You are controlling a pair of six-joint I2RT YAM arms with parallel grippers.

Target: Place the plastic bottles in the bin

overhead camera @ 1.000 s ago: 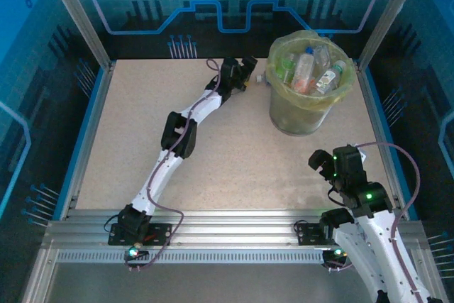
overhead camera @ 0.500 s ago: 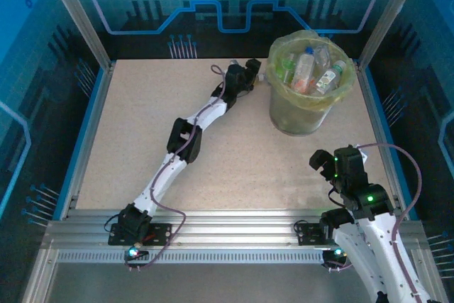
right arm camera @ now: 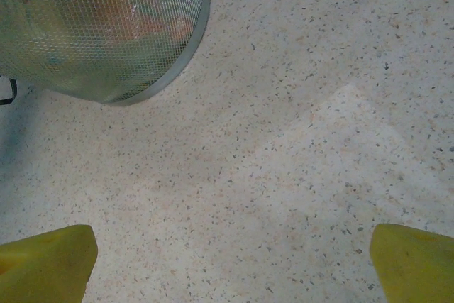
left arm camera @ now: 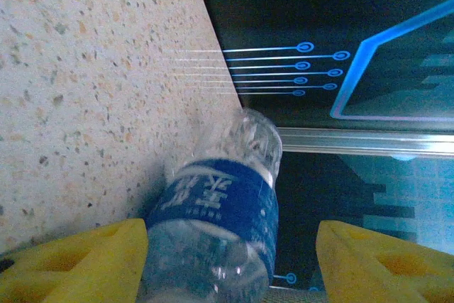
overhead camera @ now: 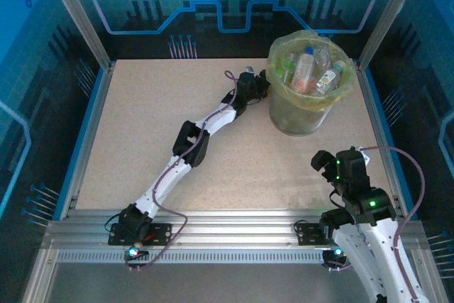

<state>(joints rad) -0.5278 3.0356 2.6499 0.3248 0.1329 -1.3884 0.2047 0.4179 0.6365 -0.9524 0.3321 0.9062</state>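
Observation:
A clear plastic bottle [left arm camera: 220, 204] with a blue label lies between the yellow fingers of my left gripper [left arm camera: 230, 246], at the table's far edge. The left finger [left arm camera: 85, 260] touches the bottle. A dark gap separates the bottle from the right finger [left arm camera: 383, 260], so the jaws stand open around it. From above, my left gripper [overhead camera: 259, 84] is right beside the bin's left wall. The bin [overhead camera: 273, 58], lined with a yellow-green bag, holds several bottles [overhead camera: 305, 69]. My right gripper [overhead camera: 333, 164] hangs open over bare table, in front of the bin.
The bin's mesh wall [right arm camera: 106, 26] fills the upper left of the right wrist view, with speckled tabletop [right arm camera: 284, 140] below it. Metal frame posts [overhead camera: 74, 15] and blue panels close in the table's back and sides.
My left arm has swung right along the back of the table to the bin's side. Its jaws have narrowed around the bottle. The right arm has barely shifted.

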